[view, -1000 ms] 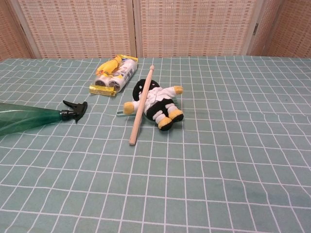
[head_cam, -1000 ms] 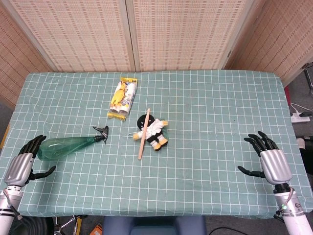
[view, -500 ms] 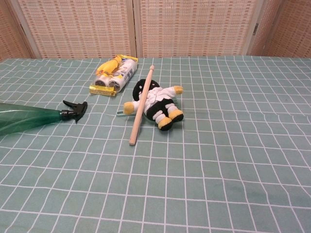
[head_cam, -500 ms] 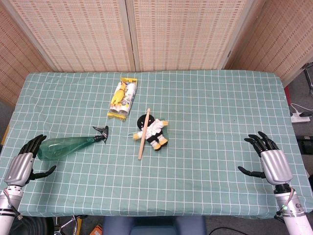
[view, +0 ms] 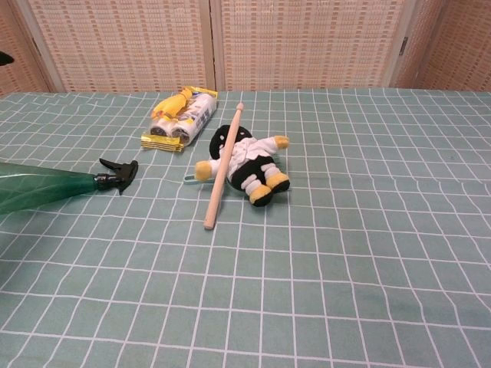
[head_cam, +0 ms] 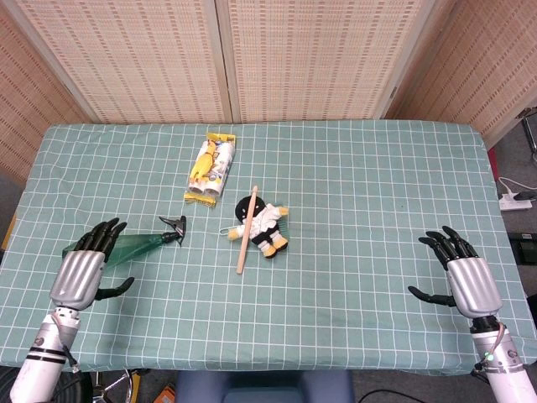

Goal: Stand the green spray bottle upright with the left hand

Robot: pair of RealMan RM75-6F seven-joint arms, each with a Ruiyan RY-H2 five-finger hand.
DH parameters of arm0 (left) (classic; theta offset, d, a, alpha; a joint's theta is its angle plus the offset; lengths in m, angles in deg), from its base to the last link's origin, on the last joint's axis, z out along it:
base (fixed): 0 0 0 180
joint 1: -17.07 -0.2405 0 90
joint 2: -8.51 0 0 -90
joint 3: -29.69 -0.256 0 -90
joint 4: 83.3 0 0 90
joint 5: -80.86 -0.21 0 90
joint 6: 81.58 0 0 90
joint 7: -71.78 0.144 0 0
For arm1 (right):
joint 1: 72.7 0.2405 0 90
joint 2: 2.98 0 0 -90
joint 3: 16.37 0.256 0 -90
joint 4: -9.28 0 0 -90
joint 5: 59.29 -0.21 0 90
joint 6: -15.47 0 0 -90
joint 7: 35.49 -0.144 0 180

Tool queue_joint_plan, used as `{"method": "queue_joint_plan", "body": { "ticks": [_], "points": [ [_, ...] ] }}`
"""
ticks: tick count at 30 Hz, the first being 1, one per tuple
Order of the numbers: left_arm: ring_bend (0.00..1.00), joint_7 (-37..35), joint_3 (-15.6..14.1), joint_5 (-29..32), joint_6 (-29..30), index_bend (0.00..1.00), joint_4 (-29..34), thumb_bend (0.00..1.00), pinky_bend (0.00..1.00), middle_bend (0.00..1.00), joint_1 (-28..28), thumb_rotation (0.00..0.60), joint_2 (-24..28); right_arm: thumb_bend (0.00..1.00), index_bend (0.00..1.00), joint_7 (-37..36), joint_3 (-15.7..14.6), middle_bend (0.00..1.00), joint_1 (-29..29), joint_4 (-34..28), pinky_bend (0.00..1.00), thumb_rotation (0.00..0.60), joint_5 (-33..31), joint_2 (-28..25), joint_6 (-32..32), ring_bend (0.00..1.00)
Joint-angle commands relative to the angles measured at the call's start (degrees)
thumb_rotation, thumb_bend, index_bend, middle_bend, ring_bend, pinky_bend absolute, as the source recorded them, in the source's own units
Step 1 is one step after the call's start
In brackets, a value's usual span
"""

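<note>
The green spray bottle lies on its side at the table's left, its black trigger head pointing right; the chest view shows it too. My left hand is raised over the bottle's wide base, fingers spread apart, holding nothing, and it hides that end in the head view. In the chest view only a dark fingertip shows at the left edge. My right hand hovers at the table's right front with fingers apart and nothing in them.
A yellow snack packet lies behind the bottle. A black-and-white plush toy with a wooden stick across it lies at the centre. The table carries a green checked cloth, and its left edge is near the bottle's base.
My left hand has risen and moved right, from beside the bottle's base to above it. The bottle and my right hand have not moved.
</note>
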Motion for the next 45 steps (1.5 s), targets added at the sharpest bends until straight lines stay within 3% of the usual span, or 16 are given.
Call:
{"method": "queue_joint_plan", "body": {
  "ticks": [1, 5, 11, 14, 23, 29, 34, 45],
  "points": [
    [0.07, 31.6, 6.3, 18.8, 1.3, 0.0, -3.1, 0.21, 0.21, 0.02, 14.1, 0.6, -13.2, 0.0, 0.22, -1.6, -0.2, 0.17, 0.2, 0.4, 0.21, 0.6, 0.3, -0.6, -0.6, 0.06],
    [0.09, 43.1, 9.4, 31.9, 5.1, 0.0, -10.0, 0.21, 0.22, 0.05, 20.4, 0.6, -20.1, 0.0, 0.22, -3.6, -0.5, 0.18, 0.4, 0.4, 0.21, 0.6, 0.6, -1.2, -1.1, 0.06],
    [0.12, 48.1, 11.3, 44.8, 9.1, 0.0, -21.7, 0.21, 0.19, 0.11, 24.7, 0.6, -28.0, 0.0, 0.2, -1.8, -0.3, 0.2, 0.7, -0.6, 0.2, 0.6, -0.9, -1.7, -2.6, 0.06],
    [0.13, 49.8, 12.1, 47.6, 11.8, 0.0, -25.4, 0.21, 0.19, 0.12, 26.4, 0.6, -31.2, 0.0, 0.2, -2.3, -0.3, 0.2, 0.7, -0.8, 0.2, 0.6, -0.8, -1.8, -2.4, 0.06],
    [0.16, 51.5, 12.4, 48.0, 16.7, 0.0, -28.6, 0.21, 0.19, 0.16, 29.5, 0.6, -35.7, 0.0, 0.19, -1.7, -0.3, 0.21, 0.9, -1.5, 0.19, 0.6, -1.6, -2.3, -3.3, 0.06],
    [0.16, 54.2, 13.3, 52.3, 18.4, 0.0, -27.1, 0.21, 0.18, 0.16, 29.9, 0.6, -36.8, 0.0, 0.19, -1.8, -0.3, 0.21, 1.0, -1.7, 0.19, 0.6, -1.8, -2.5, -3.6, 0.06],
    [0.16, 53.9, 10.3, 50.6, 16.0, 0.0, -30.2, 0.21, 0.17, 0.16, 30.2, 0.6, -37.7, 0.0, 0.19, -2.3, -0.5, 0.21, 0.9, -1.6, 0.19, 0.6, -1.4, -2.6, -3.4, 0.06],
    [0.16, 53.9, 8.7, 51.4, 11.8, 0.0, -36.4, 0.21, 0.15, 0.16, 30.5, 0.6, -40.0, 0.0, 0.19, -1.9, -0.4, 0.21, 1.0, -1.7, 0.19, 0.6, -1.7, -2.6, -3.7, 0.06]
  ]
}}
